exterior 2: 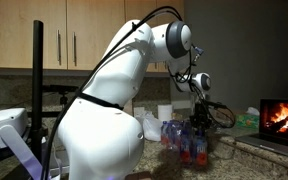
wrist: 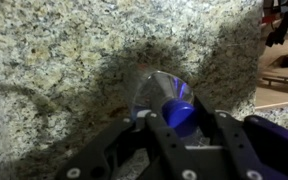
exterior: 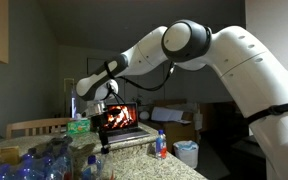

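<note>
In the wrist view my gripper (wrist: 180, 128) is shut on a clear plastic bottle with a blue cap (wrist: 179, 112). The black fingers sit on either side of its neck. The bottle's clear body points down at the speckled granite counter (wrist: 64, 60) and casts a shadow on it. In both exterior views the gripper (exterior: 103, 133) (exterior 2: 198, 112) hangs from the bent white arm near a cluster of blue-capped bottles (exterior 2: 189, 142). The held bottle itself is hard to pick out there.
Several more blue-capped bottles (exterior: 39, 166) crowd the counter's near end, and one stands apart (exterior: 161, 145). An open laptop showing a fire (exterior: 119, 118) (exterior 2: 282, 118) sits behind the gripper. A green box (exterior: 79, 127) is next to it. Wooden cabinets (exterior 2: 64, 35) line the wall.
</note>
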`<state>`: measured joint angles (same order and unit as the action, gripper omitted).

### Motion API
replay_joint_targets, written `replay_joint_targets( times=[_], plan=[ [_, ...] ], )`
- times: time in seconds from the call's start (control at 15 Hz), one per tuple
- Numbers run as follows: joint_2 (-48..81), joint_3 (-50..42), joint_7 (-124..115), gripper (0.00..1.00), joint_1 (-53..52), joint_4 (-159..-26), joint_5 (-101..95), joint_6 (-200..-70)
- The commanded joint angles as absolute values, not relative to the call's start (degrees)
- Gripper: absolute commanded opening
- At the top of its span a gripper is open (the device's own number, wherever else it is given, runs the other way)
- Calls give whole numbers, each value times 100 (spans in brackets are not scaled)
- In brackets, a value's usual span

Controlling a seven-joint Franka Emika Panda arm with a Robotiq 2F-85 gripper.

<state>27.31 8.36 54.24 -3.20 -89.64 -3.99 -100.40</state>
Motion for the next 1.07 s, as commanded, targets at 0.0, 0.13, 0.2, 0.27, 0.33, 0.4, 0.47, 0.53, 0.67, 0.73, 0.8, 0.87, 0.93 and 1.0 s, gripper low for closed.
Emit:
replay_joint_targets(
  times=[0.0,0.13,0.2,0.27,0.33,0.4,0.47,0.53,0.67,0.73,0.8,0.87,0.93,1.0],
  plan=[
    [2377,702,4559,15,-250,-9164,-155,-9990],
    [2192,615,4139,15,-173,-9232,-61,-9970],
    [2073,564,3946,15,-124,-9289,-20,-9959],
    [1979,510,3736,15,-91,-9308,-12,-9928],
    [1878,450,3532,15,-51,-9341,-7,-9889],
    [1797,392,3336,15,-3,-9358,-4,-9833],
    [1724,330,3152,15,53,-9377,7,-9760],
    [1648,265,2994,15,127,-9417,31,-9706],
    [1518,143,2698,15,273,-9497,131,-9610],
    [1457,77,2552,15,344,-9574,194,-9616],
    [1417,12,2403,15,409,-9621,261,-9612],
    [1383,-54,2287,15,491,-9689,367,-9637],
    [1356,-117,2180,15,569,-9753,491,-9654],
    [1334,-183,2069,15,643,-9821,610,-9679]
  ],
)
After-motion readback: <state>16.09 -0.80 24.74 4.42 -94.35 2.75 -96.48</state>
